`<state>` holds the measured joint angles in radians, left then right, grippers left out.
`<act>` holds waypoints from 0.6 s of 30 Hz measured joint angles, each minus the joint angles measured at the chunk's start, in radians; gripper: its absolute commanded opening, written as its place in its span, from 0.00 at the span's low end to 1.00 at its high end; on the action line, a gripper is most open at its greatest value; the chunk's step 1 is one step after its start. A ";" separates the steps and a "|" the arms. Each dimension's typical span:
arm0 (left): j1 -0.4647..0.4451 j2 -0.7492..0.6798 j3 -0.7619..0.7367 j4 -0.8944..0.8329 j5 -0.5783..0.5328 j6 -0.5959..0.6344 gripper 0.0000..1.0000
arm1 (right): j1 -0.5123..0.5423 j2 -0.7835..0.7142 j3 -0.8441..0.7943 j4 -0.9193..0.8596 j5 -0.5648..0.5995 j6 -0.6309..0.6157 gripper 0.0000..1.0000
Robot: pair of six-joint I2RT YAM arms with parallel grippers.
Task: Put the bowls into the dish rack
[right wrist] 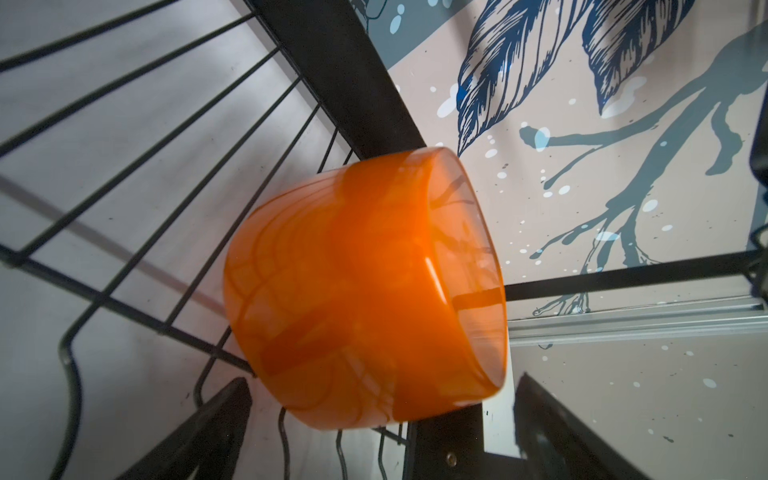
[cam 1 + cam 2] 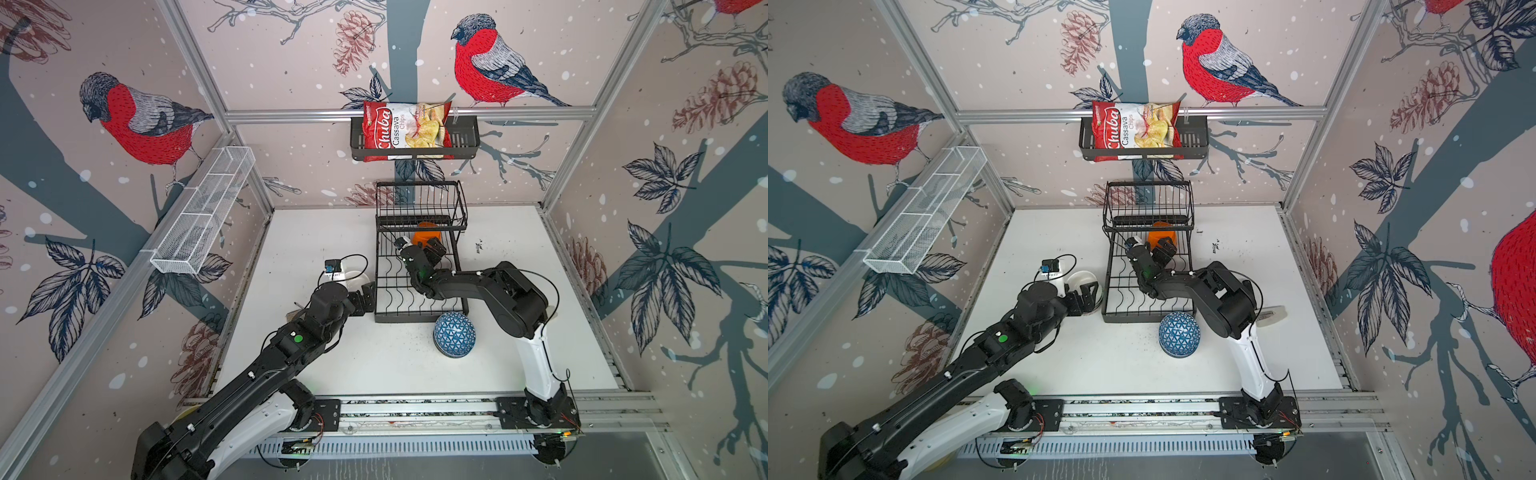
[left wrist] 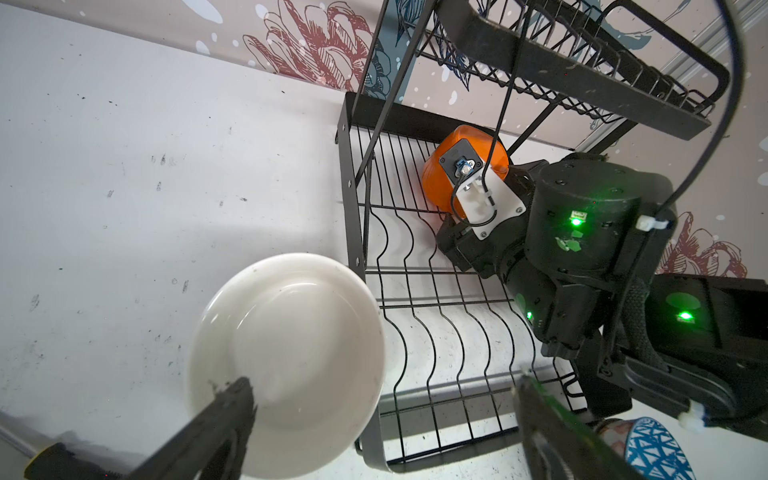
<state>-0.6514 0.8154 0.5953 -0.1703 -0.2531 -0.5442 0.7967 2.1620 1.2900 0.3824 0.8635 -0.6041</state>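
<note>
Bird-print walls close in a white tabletop (image 2: 374,374), with the rack (image 2: 399,319) standing toward the back. An orange bowl (image 2: 423,235) lies on its side at the far end of the rack's lower level, under the upper tier (image 2: 419,199). The right tool (image 2: 436,247) reaches in over the wire dividers with its jaws apart. The right wrist view shows the bowl just ahead of them with neither side pressing it, so I judge that bowl released.

A white bowl (image 3: 291,353) sits upright on the tabletop just beside the rack's left edge. A blue bowl (image 2: 454,334) rests upright near the rack's front right corner. The left tool (image 2: 363,296) hangs at the white bowl, jaws wide. In the left wrist view one finger (image 3: 232,399) lies over the bowl's inside and the other is past the rack-side rim, so that wall stands between them. How far above the bowl it hangs I cannot tell.

The step in hand looks like picking up the white bowl:
- Drop until the inner finger is well below the rim, then pinch the wall squarely, since glazed ceramic slips.
- Lift clear of the rack's edge before carrying across.
- Wait until the right arm is out of the rack, or the two may meet over the dividers.
- Draw the right tool straight back so it does not nudge the tipped orange bowl.
</note>
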 measured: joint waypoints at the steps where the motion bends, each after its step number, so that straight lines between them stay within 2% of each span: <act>1: 0.000 0.000 0.000 0.000 0.000 0.000 0.96 | 0.000 0.000 0.000 0.000 0.000 0.001 0.99; 18: 0.001 -0.020 0.001 -0.034 -0.014 -0.011 0.96 | -0.048 -0.001 0.064 -0.038 -0.003 0.138 0.99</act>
<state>-0.6506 0.7952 0.5964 -0.2043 -0.2676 -0.5552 0.7490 2.1609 1.3537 0.3443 0.8604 -0.4660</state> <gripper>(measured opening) 0.964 0.992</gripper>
